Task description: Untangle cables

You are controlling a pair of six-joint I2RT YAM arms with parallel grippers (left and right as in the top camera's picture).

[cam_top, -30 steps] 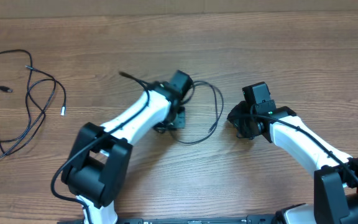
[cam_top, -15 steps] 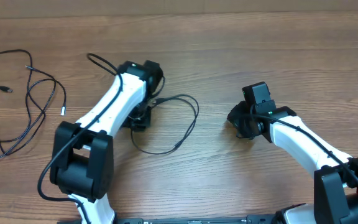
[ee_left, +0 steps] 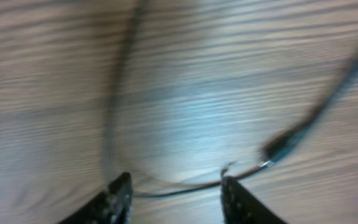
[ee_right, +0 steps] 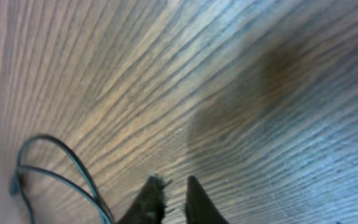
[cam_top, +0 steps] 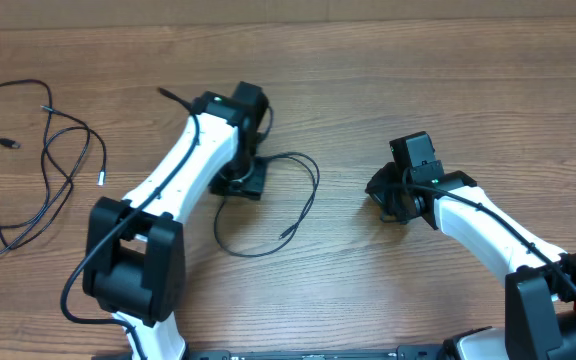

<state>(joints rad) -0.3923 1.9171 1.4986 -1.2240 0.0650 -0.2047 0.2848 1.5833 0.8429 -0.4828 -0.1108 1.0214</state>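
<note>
The left fingers (ee_left: 118,198) stand apart over the tabletop (cam_top: 418,80), and a thin black cable (ee_left: 179,188) lies across the gap just off their tips, gripped by neither; its small silver-tipped plug (ee_left: 283,147) rests just beyond the right-hand finger. From overhead this cable makes a loose loop beside the left arm. More cables (cam_top: 72,184) lie well apart at the tabletop's left edge. The right fingers (ee_right: 151,202) are drawn almost together on nothing

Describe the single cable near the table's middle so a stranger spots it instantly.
On the brown wooden table, look beside the white left arm's gripper. A thin black cable curves there in one open loop. Unlike the tangled black cables at the table's left edge, it lies alone.
</note>
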